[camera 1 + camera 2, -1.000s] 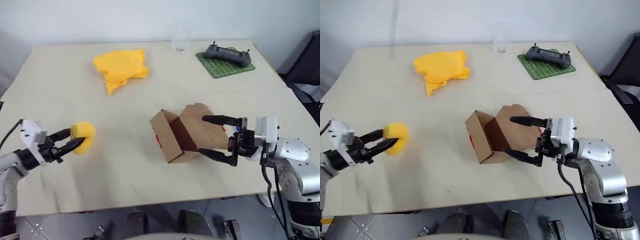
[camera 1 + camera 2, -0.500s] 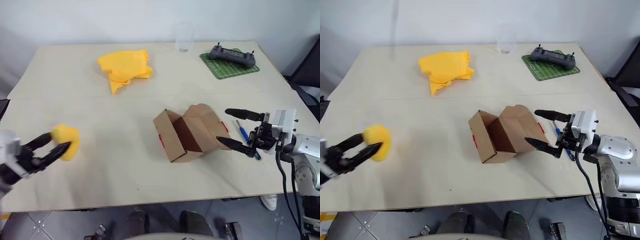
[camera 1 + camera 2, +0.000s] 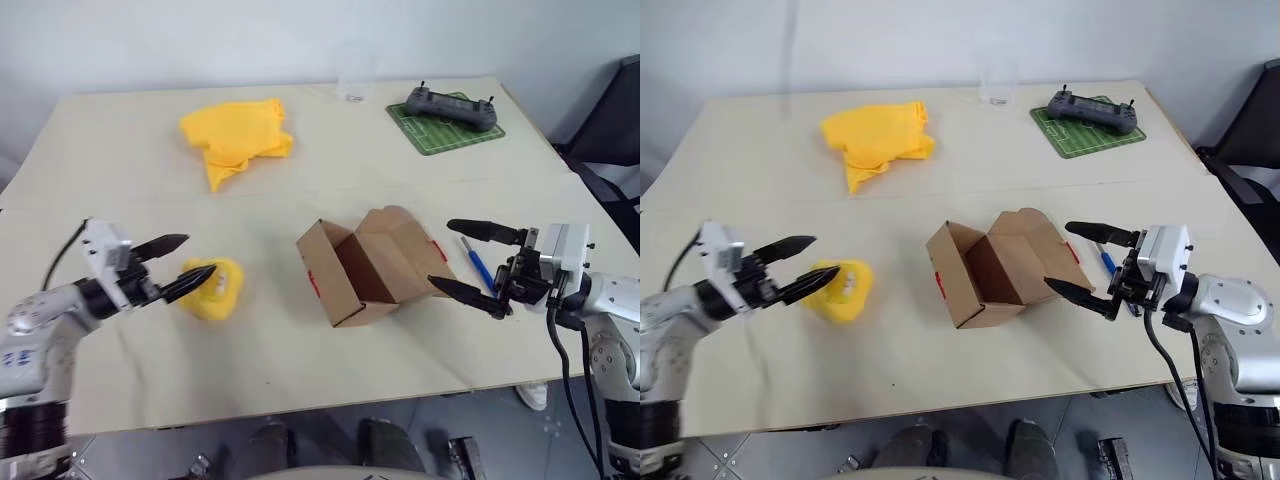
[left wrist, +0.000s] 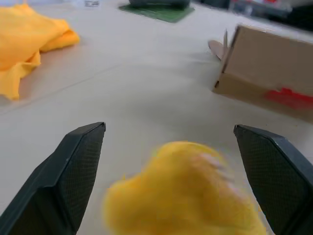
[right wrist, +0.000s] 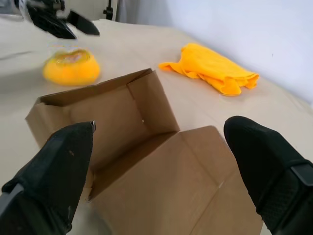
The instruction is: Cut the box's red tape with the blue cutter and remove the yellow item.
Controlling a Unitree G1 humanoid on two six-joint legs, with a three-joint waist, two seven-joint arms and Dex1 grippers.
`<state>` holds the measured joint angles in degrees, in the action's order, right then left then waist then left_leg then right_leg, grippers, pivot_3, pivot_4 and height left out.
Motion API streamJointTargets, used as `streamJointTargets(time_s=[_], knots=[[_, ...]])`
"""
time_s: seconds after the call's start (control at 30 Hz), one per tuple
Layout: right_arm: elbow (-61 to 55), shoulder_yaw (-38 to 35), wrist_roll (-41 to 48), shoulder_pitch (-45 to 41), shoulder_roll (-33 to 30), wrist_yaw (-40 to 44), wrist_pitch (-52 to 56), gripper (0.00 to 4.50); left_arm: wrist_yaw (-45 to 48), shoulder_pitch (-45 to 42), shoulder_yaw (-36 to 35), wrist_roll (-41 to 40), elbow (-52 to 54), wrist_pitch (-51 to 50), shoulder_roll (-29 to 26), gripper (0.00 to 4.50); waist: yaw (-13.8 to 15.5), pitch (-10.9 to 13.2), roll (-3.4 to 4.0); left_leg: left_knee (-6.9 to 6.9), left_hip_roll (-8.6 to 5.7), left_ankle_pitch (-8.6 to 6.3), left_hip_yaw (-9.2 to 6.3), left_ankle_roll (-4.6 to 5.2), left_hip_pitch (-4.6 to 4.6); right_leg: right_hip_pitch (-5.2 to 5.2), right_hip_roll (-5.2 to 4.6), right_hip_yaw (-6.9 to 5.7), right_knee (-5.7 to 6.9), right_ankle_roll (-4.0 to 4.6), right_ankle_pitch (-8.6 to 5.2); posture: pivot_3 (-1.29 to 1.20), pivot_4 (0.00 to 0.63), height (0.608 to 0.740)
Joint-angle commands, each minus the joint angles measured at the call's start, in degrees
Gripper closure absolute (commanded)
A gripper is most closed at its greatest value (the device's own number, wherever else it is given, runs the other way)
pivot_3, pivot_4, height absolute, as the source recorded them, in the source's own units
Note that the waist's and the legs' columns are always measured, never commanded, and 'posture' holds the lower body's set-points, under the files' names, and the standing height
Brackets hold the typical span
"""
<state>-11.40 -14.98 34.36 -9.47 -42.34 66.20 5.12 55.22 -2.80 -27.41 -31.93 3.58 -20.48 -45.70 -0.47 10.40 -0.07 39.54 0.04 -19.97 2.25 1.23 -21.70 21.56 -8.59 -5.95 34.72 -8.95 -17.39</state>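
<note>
The brown box (image 3: pixel 365 265) lies open on its side mid-table, with red tape (image 3: pixel 314 284) on its left wall and more red at its right flap. A yellow item (image 3: pixel 213 288) rests on the table left of the box. My left gripper (image 3: pixel 198 256) is open just over the item's near side, and neither finger grips it. The left wrist view shows the yellow item (image 4: pixel 181 196) low between the spread fingers (image 4: pixel 73 166). My right gripper (image 3: pixel 440 254) stands open just right of the box with nothing in it. The blue cutter (image 3: pixel 478 262) lies on the table below it.
A crumpled yellow cloth (image 3: pixel 235 135) lies at the back left. A green mat with a grey controller (image 3: pixel 447 115) sits at the back right, next to a clear glass (image 3: pixel 352 85). The table's front edge runs close under both arms.
My left gripper has opened and let go of the yellow item, which now lies on the table. My right gripper has drawn back to the right, off the box. The camera shifted.
</note>
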Motion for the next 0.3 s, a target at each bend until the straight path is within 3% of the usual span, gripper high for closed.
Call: streamJointTargets(time_s=[0.03, 0.17, 0.3], knots=[[-2.30, -1.97, 1.87, 1.24, -1.23, 2.10, -0.40, 0.00, 0.29, 7.73, -9.58, 0.27, 1.55, 0.49, -2.04, 0.04, 0.05, 0.02, 0.04, -0.11, 0.01, 0.00, 0.04, 0.00, 0.11, -0.05, -0.02, 0.00, -0.01, 0.00, 0.00, 0.00, 0.150, 0.740], [-1.44, -0.19, 0.83, 2.17, -0.68, 4.94, -2.32, 0.00, -0.93, 19.11, -15.99, 2.33, 5.04, 3.97, 1.07, 0.04, 0.47, 0.04, 0.05, -0.19, 0.15, -0.01, 0.09, 0.01, 0.21, -0.13, -0.06, 0.02, -0.10, 0.02, -0.01, 0.00, 0.150, 0.740], [1.90, 0.89, -0.98, -0.25, 0.63, 4.87, -4.66, 0.00, -4.88, 24.63, -17.58, 2.80, 10.37, 5.98, 6.28, 0.04, 0.76, 0.05, 0.03, -0.19, 0.15, -0.04, 0.03, 0.02, 0.21, -0.23, -0.11, 0.01, -0.25, 0.02, -0.01, 0.00, 0.150, 0.740]])
